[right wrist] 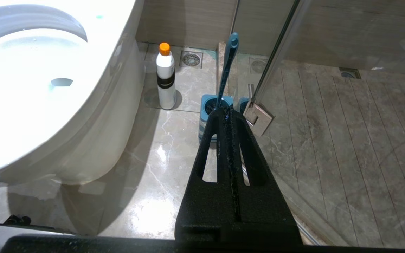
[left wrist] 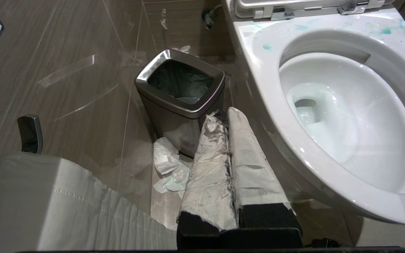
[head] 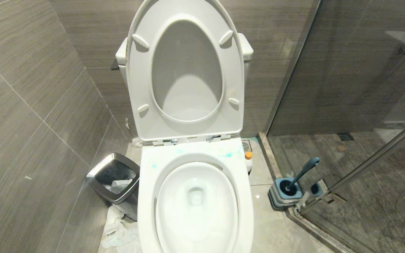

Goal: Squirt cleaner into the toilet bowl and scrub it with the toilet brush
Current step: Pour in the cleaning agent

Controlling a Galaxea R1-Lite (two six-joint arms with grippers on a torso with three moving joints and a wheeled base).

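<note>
We see the bin [head: 113,177] (tissue inside), then the toilet bowl [head: 195,203] with cleaner [head: 229,154] smeared on its rim, the bottle [right wrist: 165,77], and the toilet brush [head: 302,172] in its holder [head: 285,193]. The left gripper [left wrist: 227,116] and right gripper [right wrist: 227,114] are both closed and empty. Reaching for the brush risks striking the glass door [head: 364,70].

place: bathroom | shown by: toilet bowl [head: 195,196], tiled walls [head: 30,105], glass shower door [head: 357,70]

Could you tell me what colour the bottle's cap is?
Orange; the cap shows best in the right wrist view.
</note>
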